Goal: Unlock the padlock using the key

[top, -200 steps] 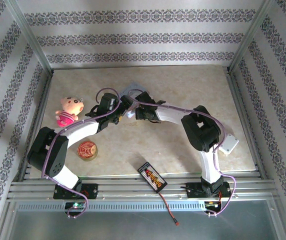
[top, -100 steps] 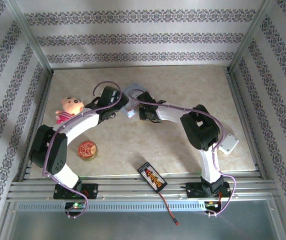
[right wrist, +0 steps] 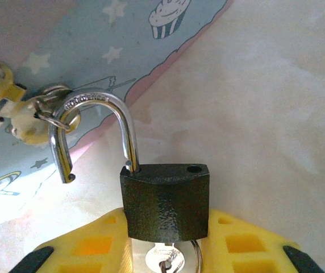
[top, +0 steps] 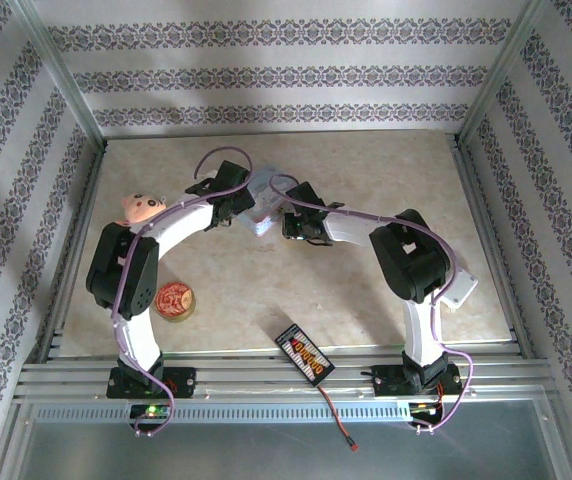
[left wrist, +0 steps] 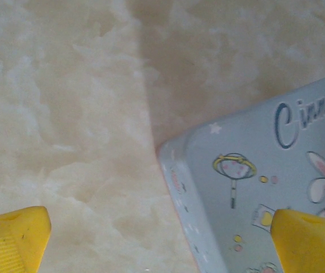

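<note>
The padlock (right wrist: pixel 165 202), a small dark block, sits between the yellow fingers of my right gripper (right wrist: pixel 165 239), which is shut on its sides. Its silver shackle (right wrist: pixel 97 122) stands open, the free end out of the body and hooked through a metal ring (right wrist: pixel 51 114) on the pale blue tin (right wrist: pixel 94 51). The key (right wrist: pixel 165 260) is in the padlock's underside. From above, my right gripper (top: pixel 284 222) is at the tin's (top: pixel 266 190) near edge. My left gripper (left wrist: pixel 161 239) is open, its fingertips (left wrist: pixel 15 236) spread over a corner of the tin (left wrist: pixel 253 187).
A pink plush doll (top: pixel 141 207) lies partly under the left arm. A round gold tin (top: pixel 174 299) sits front left. A black device with an orange label (top: pixel 304 352) lies at the front edge, and a white box (top: pixel 459 287) is near the right arm.
My right gripper has closed on the padlock. The left arm has swung away from me, its gripper now beside the tin and its elbow over the doll.
</note>
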Controlling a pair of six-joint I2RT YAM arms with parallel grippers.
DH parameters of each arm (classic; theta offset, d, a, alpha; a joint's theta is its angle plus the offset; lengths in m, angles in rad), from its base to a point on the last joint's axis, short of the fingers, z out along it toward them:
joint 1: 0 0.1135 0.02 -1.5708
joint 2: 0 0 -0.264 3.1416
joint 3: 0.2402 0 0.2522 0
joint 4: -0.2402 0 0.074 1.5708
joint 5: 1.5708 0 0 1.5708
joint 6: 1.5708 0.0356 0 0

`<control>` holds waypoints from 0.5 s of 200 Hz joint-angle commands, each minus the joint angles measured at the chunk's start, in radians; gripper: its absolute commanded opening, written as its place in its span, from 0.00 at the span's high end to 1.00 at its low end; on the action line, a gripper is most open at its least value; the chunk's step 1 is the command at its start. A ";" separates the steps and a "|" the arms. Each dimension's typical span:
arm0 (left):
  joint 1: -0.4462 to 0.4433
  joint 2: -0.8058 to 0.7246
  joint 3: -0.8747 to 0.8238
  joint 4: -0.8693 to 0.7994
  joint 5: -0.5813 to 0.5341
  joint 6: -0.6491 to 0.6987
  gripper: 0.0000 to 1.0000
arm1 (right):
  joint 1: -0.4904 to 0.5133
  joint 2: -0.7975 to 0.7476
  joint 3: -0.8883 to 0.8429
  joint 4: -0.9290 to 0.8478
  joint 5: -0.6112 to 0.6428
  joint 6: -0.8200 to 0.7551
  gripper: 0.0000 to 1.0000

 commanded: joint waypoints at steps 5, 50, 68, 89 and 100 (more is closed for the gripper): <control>0.008 0.025 0.023 -0.077 -0.030 0.042 0.01 | -0.019 0.014 -0.046 0.067 -0.058 0.029 0.93; 0.008 0.049 0.011 -0.094 -0.037 0.045 0.01 | -0.036 0.014 -0.081 0.124 -0.099 0.058 1.00; 0.008 0.055 0.008 -0.097 -0.037 0.043 0.01 | -0.038 0.014 -0.084 0.129 -0.104 0.058 1.00; 0.008 0.059 0.007 -0.101 -0.035 0.043 0.01 | -0.037 0.005 -0.089 0.130 -0.099 0.049 1.00; 0.008 0.059 0.007 -0.100 -0.033 0.043 0.01 | -0.033 -0.003 -0.092 0.127 -0.081 0.038 1.00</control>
